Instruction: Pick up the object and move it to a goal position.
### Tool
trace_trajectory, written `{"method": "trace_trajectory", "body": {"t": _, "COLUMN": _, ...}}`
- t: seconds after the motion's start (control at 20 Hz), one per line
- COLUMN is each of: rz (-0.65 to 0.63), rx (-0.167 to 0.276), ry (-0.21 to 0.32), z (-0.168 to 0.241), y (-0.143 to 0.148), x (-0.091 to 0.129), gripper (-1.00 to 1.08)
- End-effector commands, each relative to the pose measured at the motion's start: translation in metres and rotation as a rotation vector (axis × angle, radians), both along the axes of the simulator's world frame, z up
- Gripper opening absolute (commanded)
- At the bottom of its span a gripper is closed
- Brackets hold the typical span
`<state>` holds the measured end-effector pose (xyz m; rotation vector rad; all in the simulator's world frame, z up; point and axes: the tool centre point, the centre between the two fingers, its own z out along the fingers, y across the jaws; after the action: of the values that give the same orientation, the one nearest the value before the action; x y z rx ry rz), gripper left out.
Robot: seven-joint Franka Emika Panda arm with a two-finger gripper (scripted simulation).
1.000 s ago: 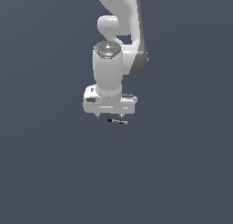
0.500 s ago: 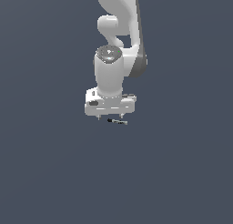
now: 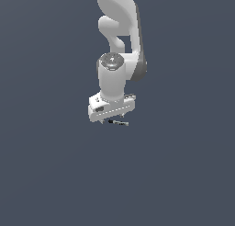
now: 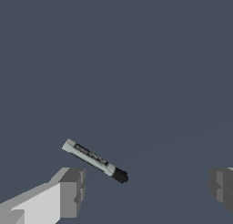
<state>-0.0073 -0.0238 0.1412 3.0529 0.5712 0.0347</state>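
Note:
The object is a thin grey-silver rod with a black tip [image 3: 118, 122], lying flat on the dark grey surface. In the wrist view the rod [image 4: 94, 160] lies slanted, close to one grey finger [image 4: 70, 191] and far from the other finger [image 4: 222, 185]. My gripper [image 3: 111, 117] is just above the rod, pointing straight down. In the wrist view the gripper [image 4: 145, 189] is open wide and empty. The rod lies off the middle of the gap, toward one finger, and the fingers are not touching it.
The white arm [image 3: 120, 46] rises behind the gripper toward the top of the exterior view. A plain dark grey surface [image 3: 174, 174] fills everything else in both views.
The gripper has come down slightly toward the rod. The rod has not moved.

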Motion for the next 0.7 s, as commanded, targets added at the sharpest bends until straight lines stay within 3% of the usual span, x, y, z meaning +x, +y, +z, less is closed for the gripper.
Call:
{"method": "trace_trajectory", "body": {"t": 0.0, "rz": 0.075, "rx": -0.002, "ry": 0.005, "z": -0.007, "y": 0.001, "x": -0.004, "gripper": 1.00}}
{"method": "trace_trajectory", "body": {"t": 0.65, "rz": 0.457, "rx": -0.004, "ry": 0.027, "z": -0.039, "y": 0.010, "x": -0.024, "gripper": 1.00}}
